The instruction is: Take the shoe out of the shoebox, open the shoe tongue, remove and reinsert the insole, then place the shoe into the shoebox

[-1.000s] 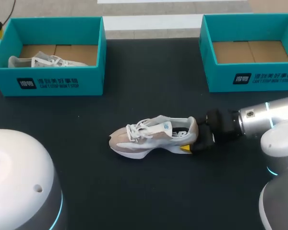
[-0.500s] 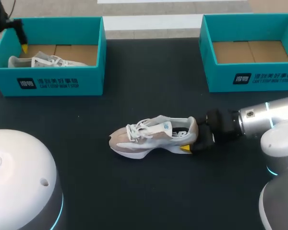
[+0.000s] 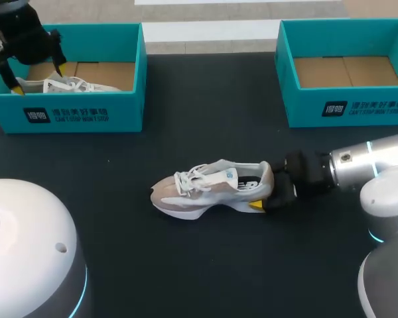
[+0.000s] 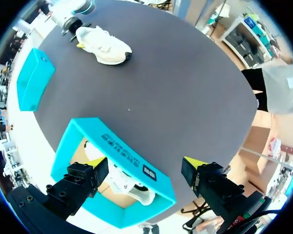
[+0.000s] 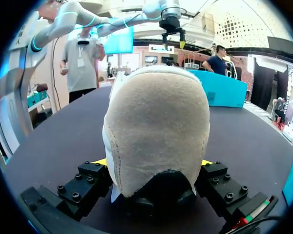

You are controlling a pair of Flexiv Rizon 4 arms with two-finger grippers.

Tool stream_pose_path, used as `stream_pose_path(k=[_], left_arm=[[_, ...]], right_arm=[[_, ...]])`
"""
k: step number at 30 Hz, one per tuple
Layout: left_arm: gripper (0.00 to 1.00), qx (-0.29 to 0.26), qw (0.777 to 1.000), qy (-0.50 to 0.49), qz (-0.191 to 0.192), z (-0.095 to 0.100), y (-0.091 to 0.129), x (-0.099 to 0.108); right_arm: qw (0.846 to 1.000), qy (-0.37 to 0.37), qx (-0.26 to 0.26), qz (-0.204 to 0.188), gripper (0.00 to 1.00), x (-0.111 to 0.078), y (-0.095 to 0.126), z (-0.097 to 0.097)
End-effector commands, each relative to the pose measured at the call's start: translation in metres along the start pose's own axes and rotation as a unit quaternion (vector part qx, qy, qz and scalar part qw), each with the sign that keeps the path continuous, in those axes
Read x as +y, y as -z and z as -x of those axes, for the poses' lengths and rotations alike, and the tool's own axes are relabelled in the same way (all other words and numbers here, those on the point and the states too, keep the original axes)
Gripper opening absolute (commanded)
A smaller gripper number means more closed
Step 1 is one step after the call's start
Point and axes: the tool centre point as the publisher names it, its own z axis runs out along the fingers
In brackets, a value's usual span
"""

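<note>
Shoebox point(image 3: 73, 116) under left gripper point(image 4: 145, 162) holds one shoe point(image 3: 66, 85) (fingers point(image 4: 96, 165) spread wide, touching nothing). Right gripper point(image 5: 154, 162) clamps heel of second shoe point(image 3: 212, 189) on table point(image 3: 186, 265); other shoebox point(image 3: 348, 109) off to its side.

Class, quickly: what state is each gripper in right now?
Left gripper: open, holding nothing.
Right gripper: shut on the shoe.

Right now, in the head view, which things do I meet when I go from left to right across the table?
left shoebox → shoe → right gripper at the shoe's heel → right shoebox
</note>
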Motion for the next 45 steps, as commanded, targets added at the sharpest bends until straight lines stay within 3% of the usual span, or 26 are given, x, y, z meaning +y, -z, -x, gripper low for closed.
stream_pose_path(k=[1, 5, 6, 8, 9, 12, 15, 17, 18, 20, 23, 24, 42, 43, 45], left_arm=[[1.0, 0.0, 1.0, -0.002, 0.007, -0.001, 0.0, -0.002], [1.0, 0.0, 1.0, -0.002, 0.007, -0.001, 0.0, -0.002], [1.0, 0.006, 0.999, 0.04, 0.002, -0.002, 0.002, -0.011], [1.0, 0.009, 0.983, 0.174, 0.047, 0.003, 0.004, -0.032], [1.0, 0.009, 0.975, 0.219, 0.048, 0.004, 0.003, -0.04], [1.0, 0.065, 0.914, 0.398, 0.044, 0.022, 0.002, -0.056], [1.0, 0.063, 0.843, 0.531, 0.058, 0.035, 0.001, -0.069], [1.0, 0.08, 0.812, 0.577, 0.033, 0.04, 0.002, -0.076], [1.0, 0.083, 0.78, 0.619, 0.042, 0.043, 0.003, -0.078], [1.0, 0.093, 0.753, 0.651, 0.019, 0.048, 0.004, -0.086], [1.0, 0.108, 0.699, 0.707, 0.021, 0.051, 0.005, -0.099], [1.0, 0.108, 0.697, 0.708, 0.022, 0.05, 0.005, -0.107], [1.0, 0.108, 0.697, 0.708, 0.022, 0.05, 0.005, -0.107], [1.0, 0.104, 0.655, 0.748, 0.016, 0.053, 0.002, -0.113], [1.0, 0.092, 0.593, 0.799, 0.015, 0.056, -0.005, -0.129]], right_arm=[[1.0, 0.0, 0.0, -0.001, 0.0, -0.001, -0.006, 0.0], [1.0, 0.0, 0.0, -0.001, 0.0, -0.001, -0.006, 0.0], [1.0, 0.0, 0.0, -0.001, 0.0, -0.001, -0.006, 0.0], [1.0, 0.0, 0.0, -0.001, 0.0, -0.001, -0.006, 0.0], [1.0, 0.0, 0.0, -0.001, 0.0, -0.001, -0.006, 0.0], [1.0, 0.0, 0.0, -0.001, 0.0, -0.001, -0.006, 0.0], [1.0, 0.0, 0.0, -0.001, 0.0, -0.001, -0.006, 0.0], [1.0, 0.0, 0.0, -0.001, 0.0, -0.001, -0.006, 0.0], [1.0, 0.0, 0.0, -0.001, 0.0, -0.001, -0.006, 0.0], [1.0, 0.0, 0.0, -0.001, 0.0, -0.001, -0.006, 0.0], [1.0, 0.0, 0.0, -0.001, 0.0, -0.001, -0.006, 0.0], [1.0, 0.0, 0.0, -0.001, 0.0, -0.001, -0.006, 0.0], [1.0, 0.0, 0.0, -0.001, 0.0, -0.001, -0.006, 0.0], [1.0, 0.0, 0.0, -0.001, 0.0, -0.001, -0.006, 0.0], [1.0, 0.0, 0.0, -0.001, 0.0, -0.001, -0.006, 0.0]])
